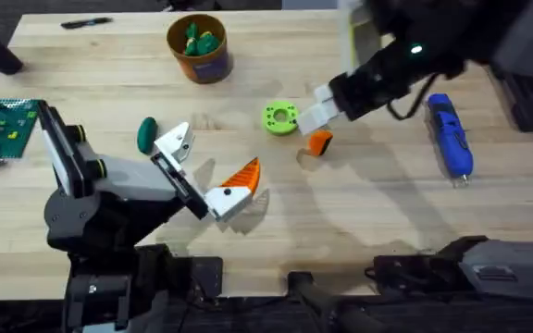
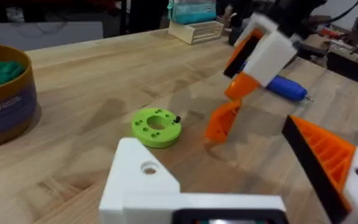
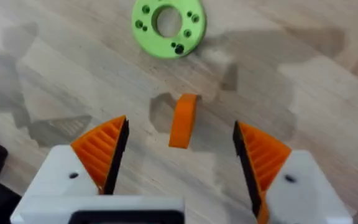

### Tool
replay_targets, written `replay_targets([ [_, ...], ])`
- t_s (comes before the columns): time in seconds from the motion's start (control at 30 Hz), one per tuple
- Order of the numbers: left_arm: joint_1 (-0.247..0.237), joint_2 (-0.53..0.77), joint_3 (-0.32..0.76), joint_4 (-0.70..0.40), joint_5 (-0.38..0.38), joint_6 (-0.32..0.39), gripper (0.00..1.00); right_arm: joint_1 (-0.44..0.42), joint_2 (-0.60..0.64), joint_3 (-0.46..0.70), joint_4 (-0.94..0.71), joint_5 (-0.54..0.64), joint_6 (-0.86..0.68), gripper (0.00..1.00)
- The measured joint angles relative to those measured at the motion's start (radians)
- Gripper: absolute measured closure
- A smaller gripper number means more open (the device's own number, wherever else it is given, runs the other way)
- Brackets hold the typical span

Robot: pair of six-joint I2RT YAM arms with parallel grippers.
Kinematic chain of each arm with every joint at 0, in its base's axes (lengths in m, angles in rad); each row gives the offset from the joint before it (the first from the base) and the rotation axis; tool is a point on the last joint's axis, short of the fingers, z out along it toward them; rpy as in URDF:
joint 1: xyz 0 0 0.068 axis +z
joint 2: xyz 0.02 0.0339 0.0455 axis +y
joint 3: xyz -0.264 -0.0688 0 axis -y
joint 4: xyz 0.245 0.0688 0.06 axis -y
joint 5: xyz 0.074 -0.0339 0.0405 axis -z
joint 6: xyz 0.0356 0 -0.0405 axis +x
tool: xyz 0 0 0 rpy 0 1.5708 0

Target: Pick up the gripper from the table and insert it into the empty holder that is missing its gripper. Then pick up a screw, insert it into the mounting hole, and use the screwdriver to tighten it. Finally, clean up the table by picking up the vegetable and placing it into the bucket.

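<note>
Gripper piece, small orange plastic wedge (image 3: pixel 183 120), lying free on wooden worktop (image 1: pixel 378 222) beside lime green disc (image 3: pixel 168 25). Centred between spread fingers of right gripper (image 3: pixel 178 152) just above, long axis parallel to finger faces. Left gripper (image 1: pixel 202 166) farther, open.

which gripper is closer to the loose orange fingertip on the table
Right. The right gripper hangs just above the gripper, open, fingers either side of it. The left gripper sits farther off, toward the left arm's base side.
</note>
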Motion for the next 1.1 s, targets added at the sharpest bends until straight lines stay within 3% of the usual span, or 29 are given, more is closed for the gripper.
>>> replay_targets([
  [0.33,0.0,0.0,0.0,0.0,0.002,0.0,0.015,0.027,0.171,0.0,-0.02,0.0,-0.026,0.008],
  [0.8,0.0,0.0,0.0,0.0,0.002,0.0,0.015,0.027,0.177,0.0,-0.054,0.0,-0.05,0.039],
  [0.87,0.0,0.0,0.0,0.0,0.002,0.0,0.015,0.027,0.177,0.0,-0.055,0.0,-0.053,0.107],
  [0.97,0.0,0.0,0.0,0.0,0.002,0.0,0.015,0.027,0.177,0.0,-0.062,0.0,-0.055,0.314],
  [1.1,0.0,0.0,0.0,0.0,0.002,0.0,0.015,0.027,0.178,0.0,-0.065,0.0,-0.057,0.729],
])
